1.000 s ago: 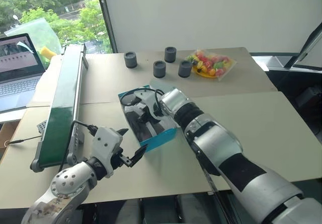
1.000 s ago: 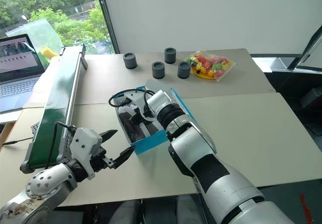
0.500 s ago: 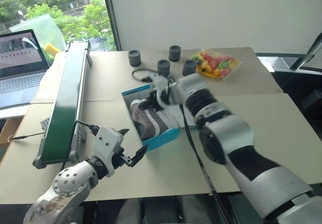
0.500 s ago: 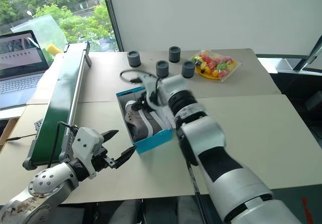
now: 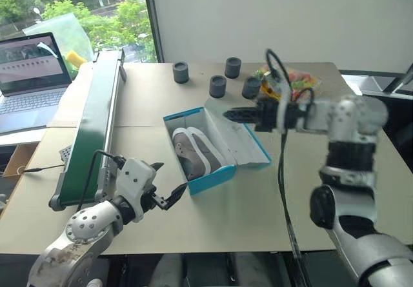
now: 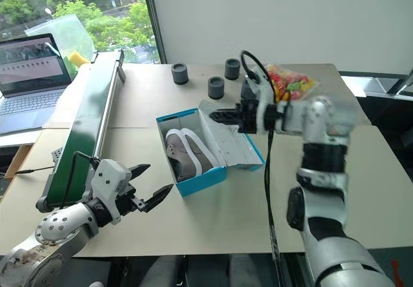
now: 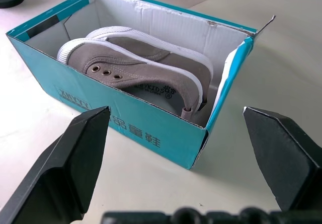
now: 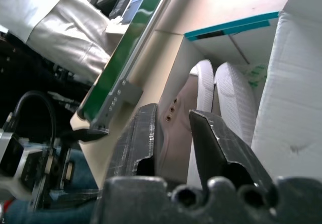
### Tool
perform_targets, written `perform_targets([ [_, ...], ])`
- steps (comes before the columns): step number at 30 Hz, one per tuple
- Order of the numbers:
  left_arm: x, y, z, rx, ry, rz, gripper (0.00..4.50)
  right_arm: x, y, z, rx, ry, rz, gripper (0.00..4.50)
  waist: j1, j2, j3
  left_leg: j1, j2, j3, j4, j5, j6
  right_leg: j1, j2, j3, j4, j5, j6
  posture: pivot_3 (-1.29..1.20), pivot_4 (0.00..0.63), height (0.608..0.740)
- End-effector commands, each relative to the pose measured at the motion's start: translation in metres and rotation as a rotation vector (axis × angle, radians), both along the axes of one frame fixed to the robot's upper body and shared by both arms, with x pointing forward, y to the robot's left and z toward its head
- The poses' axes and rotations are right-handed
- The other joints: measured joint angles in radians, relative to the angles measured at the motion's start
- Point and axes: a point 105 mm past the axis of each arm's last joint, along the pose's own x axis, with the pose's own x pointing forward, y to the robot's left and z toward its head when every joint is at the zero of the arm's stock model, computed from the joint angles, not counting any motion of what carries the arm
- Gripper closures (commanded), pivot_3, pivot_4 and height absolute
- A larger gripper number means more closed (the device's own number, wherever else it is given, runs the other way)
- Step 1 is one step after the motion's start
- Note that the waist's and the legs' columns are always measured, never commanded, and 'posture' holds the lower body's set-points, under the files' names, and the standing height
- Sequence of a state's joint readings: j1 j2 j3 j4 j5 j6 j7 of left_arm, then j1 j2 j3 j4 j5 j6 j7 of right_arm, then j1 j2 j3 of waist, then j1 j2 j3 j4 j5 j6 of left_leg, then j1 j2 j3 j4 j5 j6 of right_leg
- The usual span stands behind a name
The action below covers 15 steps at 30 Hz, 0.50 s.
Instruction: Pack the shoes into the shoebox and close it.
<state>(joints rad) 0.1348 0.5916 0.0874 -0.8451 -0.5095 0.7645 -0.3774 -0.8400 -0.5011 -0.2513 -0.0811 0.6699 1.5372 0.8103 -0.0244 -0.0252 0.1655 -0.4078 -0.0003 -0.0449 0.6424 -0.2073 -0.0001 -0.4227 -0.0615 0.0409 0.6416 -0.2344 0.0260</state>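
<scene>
So you had both shoes (image 5: 195,151) sitting side by side inside the shoebox (image 5: 216,148) mid-table, but its lid (image 5: 235,137) was lying open to the right, so closing was what's left. Your right gripper (image 5: 231,114) hovered over that lid, fingers nearly together, holding nothing. Left gripper (image 5: 169,185) sat wide open just beside the box's near corner.
</scene>
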Motion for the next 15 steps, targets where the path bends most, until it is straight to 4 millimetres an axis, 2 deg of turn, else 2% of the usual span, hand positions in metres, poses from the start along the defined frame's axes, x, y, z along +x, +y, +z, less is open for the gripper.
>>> perform_targets([
  [1, 0.002, 0.0, 0.009, 0.009, -0.046, -0.024, 0.0, -0.047, -0.002, -0.008, -0.111, -0.099, 0.192, 4.43, -0.002, 0.0, 0.0, 0.001, 0.0, 0.0, 0.0, 0.0, 0.0, 0.0, 0.0, 0.0, 0.0, 0.0, 0.0, 0.0, 0.15, 0.728],
  [2, 0.002, 0.001, 0.009, 0.011, -0.047, -0.027, 0.0, -0.051, -0.003, -0.017, -0.155, -0.094, 0.205, 4.43, -0.008, 0.0, 0.0, 0.002, 0.0, 0.001, 0.0, 0.0, 0.0, 0.001, 0.0, 0.001, 0.0, 0.0, 0.0, 0.0, 0.15, 0.728],
  [4, 0.004, 0.0, 0.01, 0.016, -0.048, -0.04, 0.0, -0.056, -0.009, -0.061, -0.388, -0.074, 0.221, 4.43, -0.015, 0.0, 0.0, 0.003, 0.001, 0.002, 0.0, 0.0, 0.0, 0.002, 0.001, 0.002, 0.0, -0.001, 0.001, 0.0, 0.15, 0.728],
  [5, 0.005, -0.001, 0.01, 0.017, -0.049, -0.044, 0.0, -0.058, -0.011, -0.078, -0.473, -0.073, 0.235, 4.43, -0.018, 0.0, 0.0, 0.004, 0.001, 0.003, 0.0, 0.0, 0.0, 0.003, 0.001, 0.002, 0.0, -0.004, 0.006, 0.0, 0.15, 0.728],
  [6, 0.005, 0.0, 0.01, 0.019, -0.05, -0.046, 0.0, -0.06, -0.012, -0.091, -0.534, -0.074, 0.245, 4.43, -0.018, 0.0, 0.0, 0.004, 0.002, 0.003, 0.0, 0.0, 0.0, 0.003, 0.001, 0.002, 0.0, -0.005, 0.007, 0.0, 0.15, 0.728],
  [8, 0.006, 0.001, 0.011, 0.02, -0.052, -0.047, 0.0, -0.056, -0.009, -0.101, -0.569, -0.081, 0.228, 4.43, -0.019, -0.001, 0.0, 0.004, 0.002, 0.004, 0.001, 0.0, 0.0, 0.003, 0.002, 0.003, 0.0, -0.005, 0.007, 0.0, 0.15, 0.728],
  [12, 0.008, 0.001, 0.014, 0.026, -0.058, -0.049, 0.0, -0.014, -0.013, -0.139, -0.668, -0.054, -0.058, 4.43, -0.018, -0.003, 0.0, 0.004, 0.003, 0.006, 0.002, 0.0, 0.0, 0.002, 0.002, 0.005, 0.001, -0.005, 0.006, 0.0, 0.15, 0.728],
  [15, 0.007, 0.003, 0.015, 0.033, -0.057, -0.05, 0.0, 0.012, -0.015, -0.151, -0.635, -0.023, -0.271, 4.43, -0.014, -0.004, 0.0, 0.003, 0.002, 0.005, 0.002, 0.0, 0.0, 0.001, 0.002, 0.005, 0.001, -0.001, 0.0, 0.0, 0.15, 0.728],
])
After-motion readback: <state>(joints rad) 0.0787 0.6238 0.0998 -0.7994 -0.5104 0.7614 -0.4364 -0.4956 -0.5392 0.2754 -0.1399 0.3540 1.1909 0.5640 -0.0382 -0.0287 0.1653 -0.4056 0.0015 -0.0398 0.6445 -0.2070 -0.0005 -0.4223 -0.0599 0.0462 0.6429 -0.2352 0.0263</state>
